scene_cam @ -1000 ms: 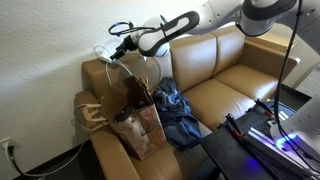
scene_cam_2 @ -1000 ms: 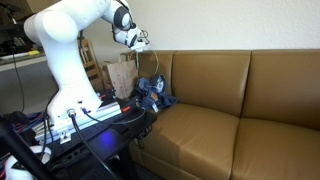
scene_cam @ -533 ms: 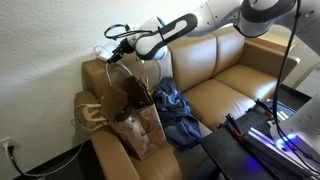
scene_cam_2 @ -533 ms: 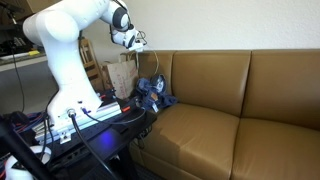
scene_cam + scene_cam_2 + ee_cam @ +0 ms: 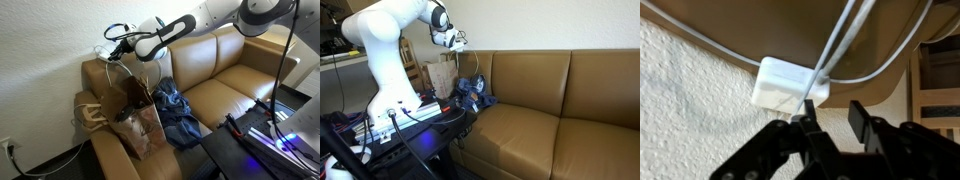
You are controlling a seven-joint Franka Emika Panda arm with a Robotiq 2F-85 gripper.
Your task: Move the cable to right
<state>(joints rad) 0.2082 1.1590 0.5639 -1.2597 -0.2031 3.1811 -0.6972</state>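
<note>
Above the brown leather sofa, the limp, light white cable drapes at our hand, which is half open, though whether it is closing we cannot tell, and we would pinch it beside the white rectangular power brick.

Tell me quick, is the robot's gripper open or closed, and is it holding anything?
Gripper: open, fingers apart; the white cable rests against one finger, not pinched.
</note>
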